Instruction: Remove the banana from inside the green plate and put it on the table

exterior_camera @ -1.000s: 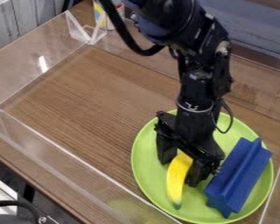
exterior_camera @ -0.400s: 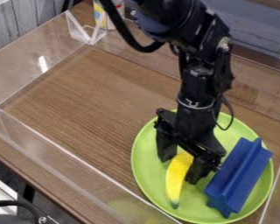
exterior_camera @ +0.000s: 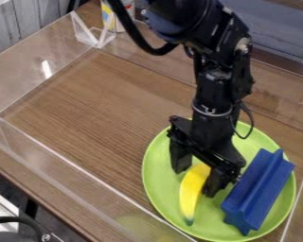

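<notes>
A little has moved since the earlier frames: the arm has risen slightly.

You see the banana inside the green plate (exterior_camera: 159, 157), its curved yellow body running from under the gripper toward the plate's near rim. Its upper end sits between the two fingers, hidden by them, so you cannot tell whether either pad already touches it. The gripper (exterior_camera: 200, 178) points straight down over that end, one finger on each side of the fruit.

Just beside the banana, on its right, a blue block (exterior_camera: 259, 192) rests on the same plate, close to the right finger. Around the plate, the table (exterior_camera: 103, 104) shows plenty of bare wood-grain surface to the left and behind, bounded by clear walls.

So, as far as you can judge, the task is at its early stage: the approach and the straddle look finished, but whether the grasp is made you cannot tell. Left for you are lifting the banana clear of the rim, carrying it out over the wood and setting it down there.
</notes>
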You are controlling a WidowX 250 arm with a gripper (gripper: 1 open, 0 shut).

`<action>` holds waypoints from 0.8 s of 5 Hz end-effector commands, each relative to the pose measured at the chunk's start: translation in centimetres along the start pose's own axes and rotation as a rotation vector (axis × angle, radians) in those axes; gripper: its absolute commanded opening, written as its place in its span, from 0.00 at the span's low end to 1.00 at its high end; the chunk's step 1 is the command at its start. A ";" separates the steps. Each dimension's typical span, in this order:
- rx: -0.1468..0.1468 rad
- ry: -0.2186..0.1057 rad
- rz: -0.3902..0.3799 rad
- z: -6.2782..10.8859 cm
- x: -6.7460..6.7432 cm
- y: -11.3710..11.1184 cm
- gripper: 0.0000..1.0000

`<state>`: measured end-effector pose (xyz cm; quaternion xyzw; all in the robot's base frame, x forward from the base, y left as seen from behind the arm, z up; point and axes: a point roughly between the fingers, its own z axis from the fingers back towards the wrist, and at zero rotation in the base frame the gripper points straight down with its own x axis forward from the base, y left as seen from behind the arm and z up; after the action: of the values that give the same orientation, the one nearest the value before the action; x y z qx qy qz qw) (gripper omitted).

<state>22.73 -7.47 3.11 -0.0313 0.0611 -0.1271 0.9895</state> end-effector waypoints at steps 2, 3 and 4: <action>0.004 -0.051 0.014 0.9 1.3 0.1 0.00; 0.002 -0.050 0.018 1.3 1.2 0.1 1.00; 0.001 -0.044 0.020 0.7 1.3 0.2 0.00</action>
<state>23.26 -7.52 2.77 -0.0298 0.0596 -0.1232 0.9901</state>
